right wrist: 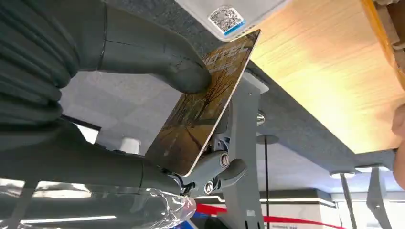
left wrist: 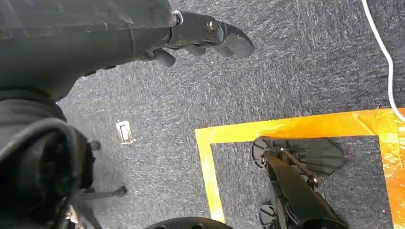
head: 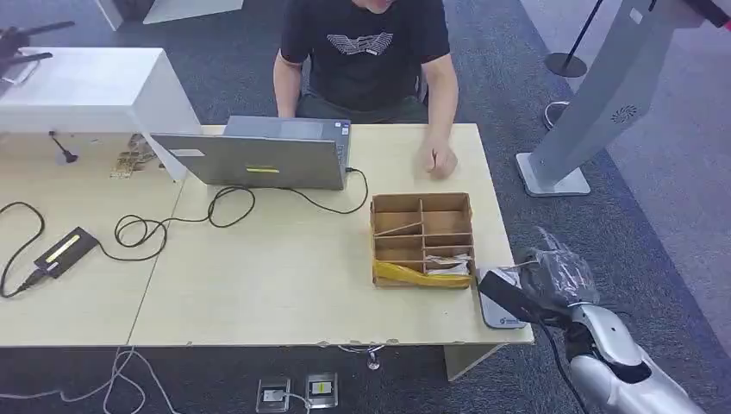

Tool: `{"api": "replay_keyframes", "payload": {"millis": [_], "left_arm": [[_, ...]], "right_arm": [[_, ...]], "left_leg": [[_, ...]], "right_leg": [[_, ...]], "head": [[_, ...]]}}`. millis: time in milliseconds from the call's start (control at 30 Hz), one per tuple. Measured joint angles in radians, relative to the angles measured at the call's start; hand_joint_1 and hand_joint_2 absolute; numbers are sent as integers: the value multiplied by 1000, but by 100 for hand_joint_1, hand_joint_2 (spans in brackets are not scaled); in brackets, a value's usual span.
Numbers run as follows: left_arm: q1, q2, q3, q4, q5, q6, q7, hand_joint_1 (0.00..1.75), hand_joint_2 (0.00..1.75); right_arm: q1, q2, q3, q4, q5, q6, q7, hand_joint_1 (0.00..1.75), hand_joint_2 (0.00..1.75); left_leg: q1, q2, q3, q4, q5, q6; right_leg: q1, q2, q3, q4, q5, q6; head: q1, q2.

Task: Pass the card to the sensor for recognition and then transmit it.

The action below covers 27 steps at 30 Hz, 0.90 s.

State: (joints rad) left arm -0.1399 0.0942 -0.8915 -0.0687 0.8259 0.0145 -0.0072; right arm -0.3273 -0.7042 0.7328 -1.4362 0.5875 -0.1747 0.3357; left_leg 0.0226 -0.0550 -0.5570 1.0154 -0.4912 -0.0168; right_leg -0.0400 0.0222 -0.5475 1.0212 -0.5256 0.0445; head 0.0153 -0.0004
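Note:
My right hand (head: 552, 276), wrapped in clear plastic, hovers at the table's front right corner. It pinches a dark card (head: 510, 297) and holds it just over the white sensor (head: 500, 317) lying on that corner. In the right wrist view the thumb (right wrist: 181, 71) presses on the card (right wrist: 205, 105), a brown printed one, while darker fingers back it from the other side. The card's far edge sits close by the sensor (right wrist: 229, 16) with its QR label. My left hand (left wrist: 205, 38) hangs over the carpet, holding nothing, fingers loosely extended.
A cardboard divider box (head: 422, 237) with small items stands just left of the sensor. A person sits across the table (head: 284, 285), one hand (head: 440, 162) resting on it behind a laptop (head: 267, 155). Cables and a power brick (head: 65, 250) lie on the left. A grey kiosk (head: 595, 103) stands to the right.

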Motion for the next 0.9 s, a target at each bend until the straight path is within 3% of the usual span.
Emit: {"api": "replay_keyframes", "payload": {"millis": [900], "left_arm": [[0, 0, 73, 0, -93, 0, 18, 0, 0]], "right_arm": [[-43, 80, 70, 214, -82, -47, -67, 175, 175]], "left_leg": [[0, 4, 3, 0, 0, 0]], "right_leg": [[0, 3, 2, 0, 0, 0]], "head": [[0, 0]]}}
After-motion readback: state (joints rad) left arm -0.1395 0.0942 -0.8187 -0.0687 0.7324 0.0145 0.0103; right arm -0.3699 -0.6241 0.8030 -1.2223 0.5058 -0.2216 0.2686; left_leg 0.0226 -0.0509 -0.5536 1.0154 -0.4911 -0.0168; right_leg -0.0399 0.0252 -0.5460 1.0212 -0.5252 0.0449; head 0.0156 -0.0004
